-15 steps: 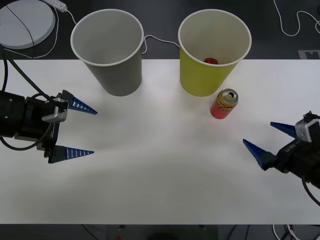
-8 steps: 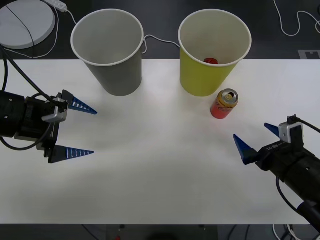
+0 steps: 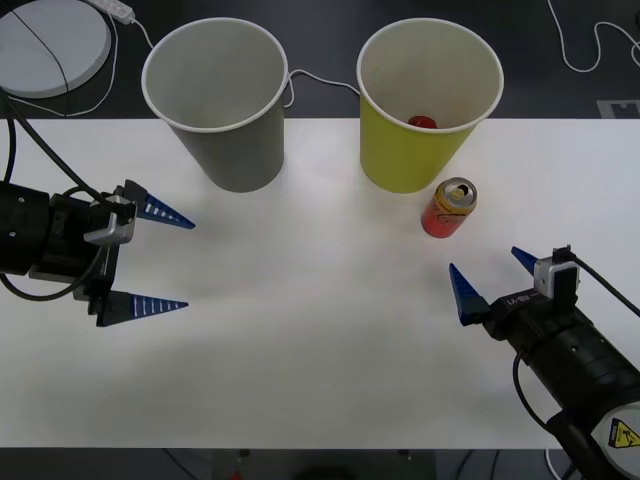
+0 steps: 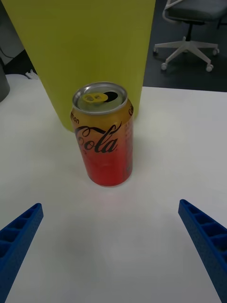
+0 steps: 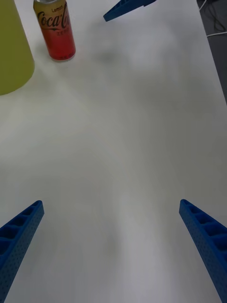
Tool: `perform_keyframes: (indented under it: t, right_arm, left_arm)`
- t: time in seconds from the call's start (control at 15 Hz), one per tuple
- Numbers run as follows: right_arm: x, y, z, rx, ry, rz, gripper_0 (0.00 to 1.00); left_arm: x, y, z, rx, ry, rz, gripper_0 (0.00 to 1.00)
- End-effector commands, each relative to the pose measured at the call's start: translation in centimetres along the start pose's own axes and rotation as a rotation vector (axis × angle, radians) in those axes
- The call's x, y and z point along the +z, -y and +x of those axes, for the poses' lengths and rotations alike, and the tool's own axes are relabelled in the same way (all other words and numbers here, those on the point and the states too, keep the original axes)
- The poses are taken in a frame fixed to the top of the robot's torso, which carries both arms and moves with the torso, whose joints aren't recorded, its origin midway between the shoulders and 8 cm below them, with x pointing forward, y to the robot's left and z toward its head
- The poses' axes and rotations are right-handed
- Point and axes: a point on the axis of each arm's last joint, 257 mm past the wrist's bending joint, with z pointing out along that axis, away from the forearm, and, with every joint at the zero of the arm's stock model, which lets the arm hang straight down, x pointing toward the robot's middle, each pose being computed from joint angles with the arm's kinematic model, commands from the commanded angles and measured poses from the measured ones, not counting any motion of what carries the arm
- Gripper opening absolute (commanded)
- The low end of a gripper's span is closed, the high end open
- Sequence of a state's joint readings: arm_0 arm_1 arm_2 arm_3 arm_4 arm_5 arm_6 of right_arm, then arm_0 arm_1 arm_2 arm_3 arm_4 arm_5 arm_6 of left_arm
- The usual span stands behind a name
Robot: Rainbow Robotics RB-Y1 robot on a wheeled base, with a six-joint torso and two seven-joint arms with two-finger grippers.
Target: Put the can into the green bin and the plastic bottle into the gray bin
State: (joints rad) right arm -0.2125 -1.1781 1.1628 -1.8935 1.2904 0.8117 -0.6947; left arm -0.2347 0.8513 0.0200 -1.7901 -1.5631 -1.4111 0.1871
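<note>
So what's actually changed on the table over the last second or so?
The right end effector has swung in from the table's right edge toward the can, fingers open and now aimed at it, not touching. Nothing was grabbed or released. The can, green bin, gray bin and the open left end effector stayed put.

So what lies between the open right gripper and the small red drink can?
Nothing: in the right wrist view, bare white table separates the right gripper from the upright small red drink can.
</note>
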Motion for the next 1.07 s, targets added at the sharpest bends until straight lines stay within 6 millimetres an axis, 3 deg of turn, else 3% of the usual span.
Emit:
perform_keyframes:
  t: [0.07,0.4,1.07]
  right_arm:
    - [1.8,-0.2,0.8,0.013,0.055,0.003,1.00]
    - [4.4,0.2,1.0,0.005,0.110,0.014,1.00]
    - [9.1,-1.4,-0.2,-0.025,0.187,0.039,1.00]
  left_arm:
    - [0.0,0.0,0.0,0.000,0.000,0.000,1.00]
    - [0.0,0.0,0.0,0.000,0.000,0.000,1.00]
    - [0.0,0.0,0.0,0.000,0.000,0.000,1.00]
